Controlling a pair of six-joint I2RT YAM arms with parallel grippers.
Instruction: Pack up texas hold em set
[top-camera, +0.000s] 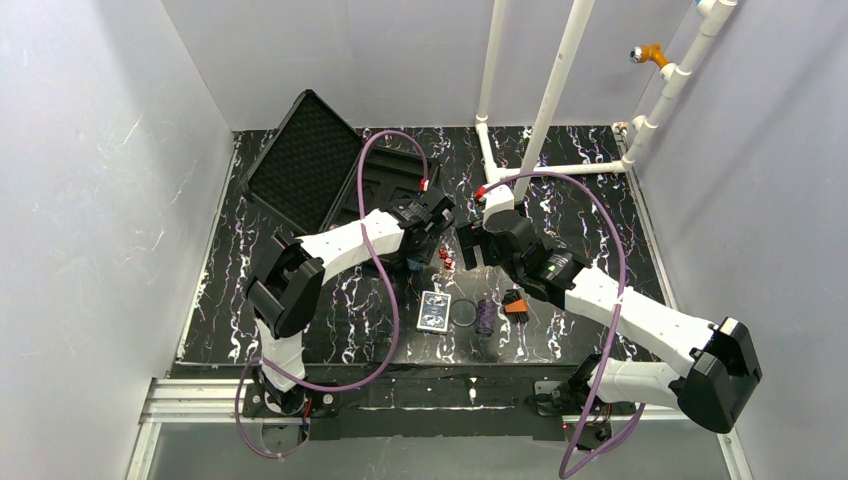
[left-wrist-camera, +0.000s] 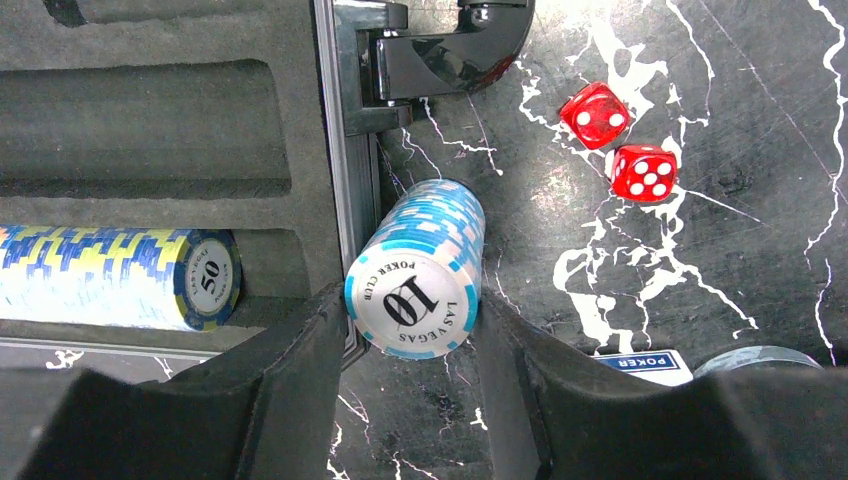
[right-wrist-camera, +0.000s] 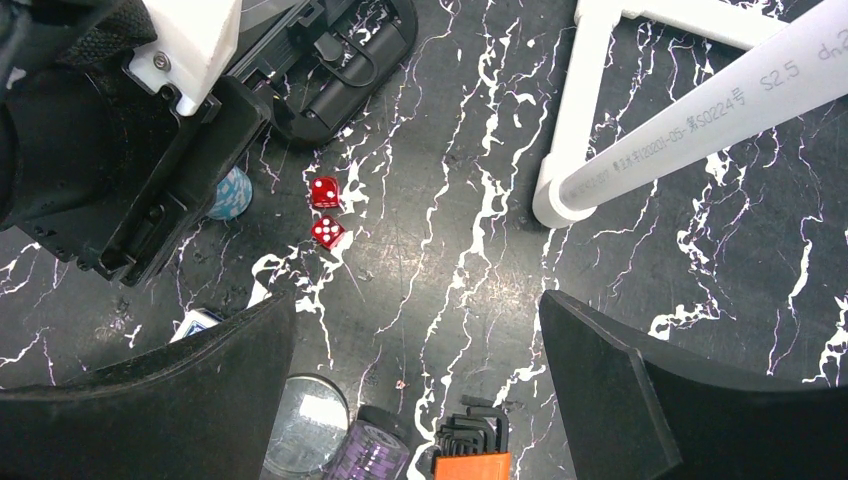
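Black tabletop (top-camera: 600, 200) veined with white, grey walls around it, white pipes (top-camera: 560, 70) standing at the rear right. On my feed the black case (top-camera: 300, 160) lies open at the rear left, its foam lid leaning back.

My left pincer (left-wrist-camera: 412, 312) is clenched on the teal chip roll (left-wrist-camera: 425, 250), a finger pressed to either side of its "10" face. The roll is outside the tray, just beside the case's front rim and near a latch (left-wrist-camera: 440, 45). Inside, a blue-and-yellow "50" roll (left-wrist-camera: 120, 278) lies in a slot of the moulded tray (left-wrist-camera: 150, 130). Two red dice (left-wrist-camera: 643, 172) rest close together on the tabletop, to the right of the teal roll.

My right pincer (right-wrist-camera: 415, 330) hangs released, jaws wide with nothing between them, above bare tabletop near the dice.

Toward the near edge lie the blue-backed card deck (top-camera: 433, 311), the round disc (top-camera: 465, 313), a purple chip roll (top-camera: 485, 316) and a small orange-and-black object (top-camera: 515, 303), roughly in a row, all outside the case.
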